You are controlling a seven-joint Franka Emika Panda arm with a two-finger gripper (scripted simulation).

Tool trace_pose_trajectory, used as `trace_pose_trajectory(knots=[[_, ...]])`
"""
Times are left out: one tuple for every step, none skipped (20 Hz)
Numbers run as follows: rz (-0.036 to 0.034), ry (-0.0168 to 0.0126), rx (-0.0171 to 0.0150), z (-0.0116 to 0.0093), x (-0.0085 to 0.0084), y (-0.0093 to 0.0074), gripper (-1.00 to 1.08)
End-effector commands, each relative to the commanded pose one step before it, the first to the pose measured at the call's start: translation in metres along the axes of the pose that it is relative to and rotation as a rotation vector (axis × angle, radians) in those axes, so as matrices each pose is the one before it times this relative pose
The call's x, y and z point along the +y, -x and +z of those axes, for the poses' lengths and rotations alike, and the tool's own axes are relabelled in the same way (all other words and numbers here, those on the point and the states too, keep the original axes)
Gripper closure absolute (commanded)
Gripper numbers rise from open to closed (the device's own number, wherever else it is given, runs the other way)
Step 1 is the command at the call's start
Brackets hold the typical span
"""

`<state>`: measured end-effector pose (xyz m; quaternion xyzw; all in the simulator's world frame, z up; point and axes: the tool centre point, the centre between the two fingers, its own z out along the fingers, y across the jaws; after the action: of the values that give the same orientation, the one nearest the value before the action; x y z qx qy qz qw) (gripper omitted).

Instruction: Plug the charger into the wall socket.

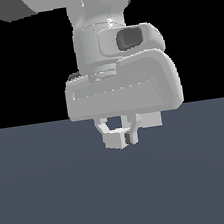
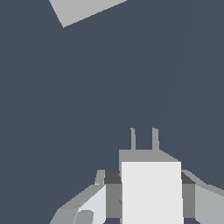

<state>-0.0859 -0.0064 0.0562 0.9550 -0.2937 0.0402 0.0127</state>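
Charger (image 2: 151, 192) clamped in claw (image 2: 148, 199), prongs only wrist-visible

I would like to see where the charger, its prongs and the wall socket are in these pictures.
charger (image 2: 151, 192): wrist view, on its white top face, held between the jaws.
prongs (image 2: 155, 139): wrist view, on one of the two grey pins.
wall socket (image 2: 81, 9): wrist view, on the light-grey plate, cut by the picture's edge.

You've got a flat dark slate-blue floor (image 1: 56, 202) filling the lower half of the exterior view, uniform, unmarked. In the wrist view the same floor (image 2: 65, 109) carries only a light-grey plate, the wall socket (image 2: 81, 9), cut off at the frame edge. Whether that wall socket touches the floor, you can't tell.
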Motion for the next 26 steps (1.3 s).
trace_pose_trajectory(knots=[[-0.05285, -0.00429, 0.00045, -0.00483, 0.00426, -0.00775, 1.08], [-0.0202, -0.00167, 0.00002, -0.00183, 0.00168, -0.00304, 1.08], [-0.02015, -0.00168, 0.00001, -0.00182, 0.00167, -0.00303, 1.08], [-0.0201, -0.00168, -0.00001, -0.00182, 0.00165, -0.00303, 1.08], [-0.02007, -0.00169, -0.00002, -0.00181, 0.00164, -0.00303, 1.08], [-0.02005, -0.0017, -0.00004, -0.00181, 0.00163, -0.00303, 1.08], [-0.02005, -0.00171, -0.00005, -0.00181, 0.00161, -0.00303, 1.08], [-0.02006, -0.00172, -0.00007, -0.0018, 0.0016, -0.00304, 1.08], [-0.02008, -0.00173, -0.00009, -0.0018, 0.00159, -0.00305, 1.08], [-0.02004, -0.00174, -0.00011, -0.00179, 0.00157, -0.00305, 1.08], [-0.01929, -0.00168, -0.00011, -0.00172, 0.0015, -0.00294, 1.08], [-0.0183, -0.00161, -0.00012, -0.00163, 0.00142, -0.00279, 1.08], [-0.01736, -0.00153, -0.00012, -0.00155, 0.00133, -0.00265, 1.08], [-0.01644, -0.00145, -0.00013, -0.00146, 0.00124, -0.00251, 1.08], [-0.01549, -0.00137, -0.00015, -0.00137, 0.00115, -0.00238, 1.08], [-0.01453, -0.00129, -0.00015, -0.00127, 0.00106, -0.00225, 1.08], [-0.01363, -0.00121, -0.00016, -0.00119, 0.00097, -0.00211, 1.08], [-0.0127, -0.00113, -0.00015, -0.0011, 0.00089, -0.00197, 1.08], [-0.01171, -0.00104, -0.00015, -0.00102, 0.00082, -0.00182, 1.08], [-0.0107, -0.00095, -0.00014, -0.00093, 0.00075, -0.00167, 1.08], [-0.00968, -0.00086, -0.00013, -0.00084, 0.00068, -0.00151, 1.08], [-0.00867, -0.00077, -0.00012, -0.00074, 0.00058, -0.00135, 1.08], [-0.00763, -0.00068, -0.00012, -0.00065, 0.00051, -0.0012, 1.08], [-0.0066, -0.00058, -0.00011, -0.00056, 0.00041, -0.00104, 1.08], [-0.00554, -0.00049, -0.00011, -0.00046, 0.00033, -0.00089, 1.08], [-0.00446, -0.00038, -0.00011, -0.00036, 0.00026, -0.00074, 1.08]])
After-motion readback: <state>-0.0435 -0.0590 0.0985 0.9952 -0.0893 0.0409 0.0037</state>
